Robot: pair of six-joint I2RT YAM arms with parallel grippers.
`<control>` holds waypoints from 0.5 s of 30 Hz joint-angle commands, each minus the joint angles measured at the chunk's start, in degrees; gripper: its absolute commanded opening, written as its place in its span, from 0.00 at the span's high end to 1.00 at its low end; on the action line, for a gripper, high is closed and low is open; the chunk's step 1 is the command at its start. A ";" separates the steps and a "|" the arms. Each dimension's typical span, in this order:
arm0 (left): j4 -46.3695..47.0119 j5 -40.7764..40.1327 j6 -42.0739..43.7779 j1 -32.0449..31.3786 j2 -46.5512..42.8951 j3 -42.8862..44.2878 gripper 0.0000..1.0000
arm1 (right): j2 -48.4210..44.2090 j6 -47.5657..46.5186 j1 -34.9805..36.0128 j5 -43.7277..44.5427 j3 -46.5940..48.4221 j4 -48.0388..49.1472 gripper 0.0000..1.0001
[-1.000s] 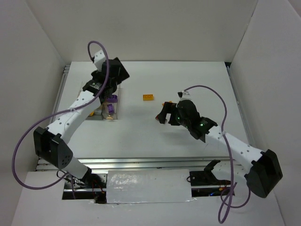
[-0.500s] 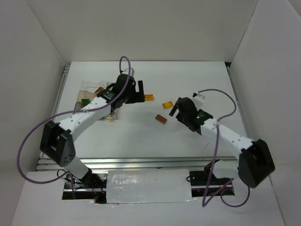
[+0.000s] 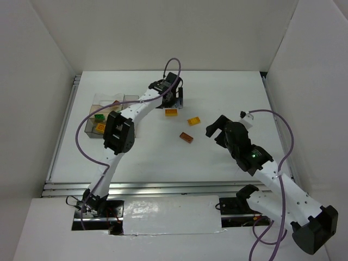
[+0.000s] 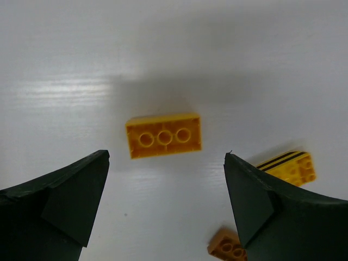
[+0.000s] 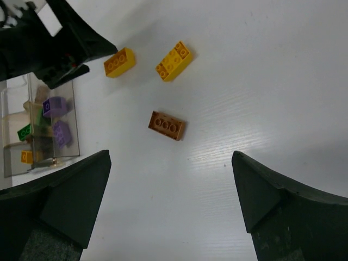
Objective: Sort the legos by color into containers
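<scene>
Three legos lie loose mid-table: an orange brick (image 3: 171, 112), a yellow brick (image 3: 193, 121) and a brownish-orange brick (image 3: 187, 137). My left gripper (image 3: 174, 101) is open and empty, just above and behind the orange brick (image 4: 163, 136), which lies between its jaws in the left wrist view. My right gripper (image 3: 216, 129) is open and empty, to the right of the loose bricks. In the right wrist view the brownish brick (image 5: 167, 125) lies ahead of its jaws. The clear containers (image 3: 93, 103) at the left hold green (image 3: 99, 116), orange (image 3: 100, 128) and purple (image 5: 54, 106) bricks.
The left arm stretches from the near left edge over the containers to the far middle. White walls close in the table on three sides. The table's metal rail (image 3: 68, 109) runs along the left edge beside the containers.
My left gripper has swung from over the containers to the right, ending above the orange brick. My right gripper has drawn back to the right, leaving the brownish brick on the table.
</scene>
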 commanded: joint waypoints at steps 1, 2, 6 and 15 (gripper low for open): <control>-0.16 -1.70 -0.91 0.22 -2.81 -4.51 0.01 | -1.34 -3.17 -0.40 -2.71 -0.04 -0.03 0.00; 0.72 -2.41 -1.17 0.13 -3.69 -5.84 0.00 | -1.43 -3.79 -0.31 -3.33 -0.13 0.23 0.00; 7.31 -3.30 -0.39 -0.48 -5.80 -12.77 0.01 | -2.31 -4.85 -0.22 -6.67 -1.00 2.07 0.00; 13.91 -5.05 -1.44 -2.42 -5.72 -16.03 0.00 | -2.49 -5.72 -0.31 -10.01 -3.82 4.36 0.00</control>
